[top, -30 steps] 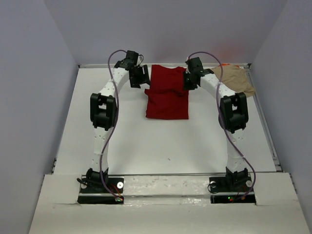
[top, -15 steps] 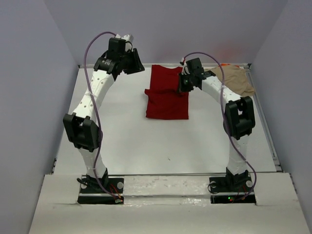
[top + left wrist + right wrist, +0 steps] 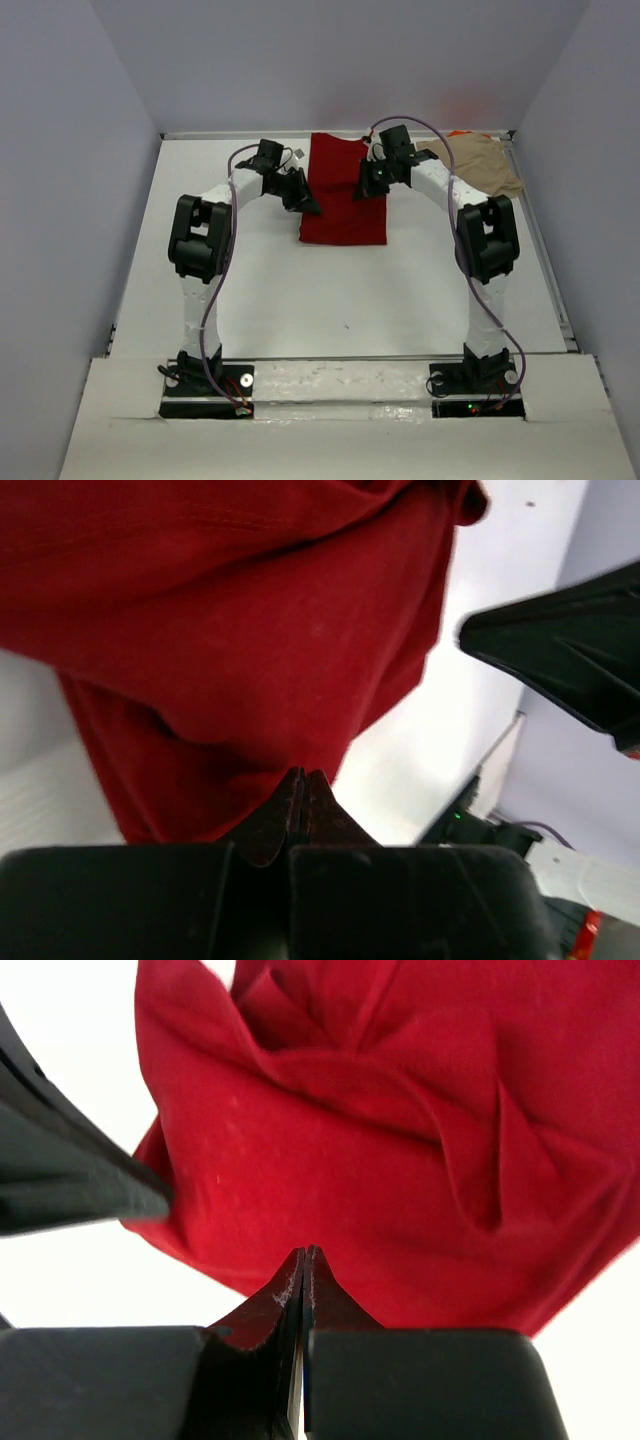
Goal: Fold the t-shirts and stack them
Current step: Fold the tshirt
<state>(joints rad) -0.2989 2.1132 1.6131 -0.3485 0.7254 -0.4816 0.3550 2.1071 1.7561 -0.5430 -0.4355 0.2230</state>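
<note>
Both shut and empty above the red shirt (image 3: 343,212), far-centre on the table (image 3: 300,300): left pincer (image 3: 300,195) at its left edge, right pincer (image 3: 370,180) over its middle. Risk: if a bite is thin, an edge could slip out mid-fold and leave the cloth bunched. The tan shirt (image 3: 485,165) at far right is too small to read.

- red shirt (image 3: 343,212): plain dark red;
- tan shirt (image 3: 487,166): plain beige;
- orange cloth (image 3: 466,133): bright orange;
- table (image 3: 300,290): white;
- arms (image 3: 193,310): white, with black joints;
- cable (image 3: 404,118): purple
</note>
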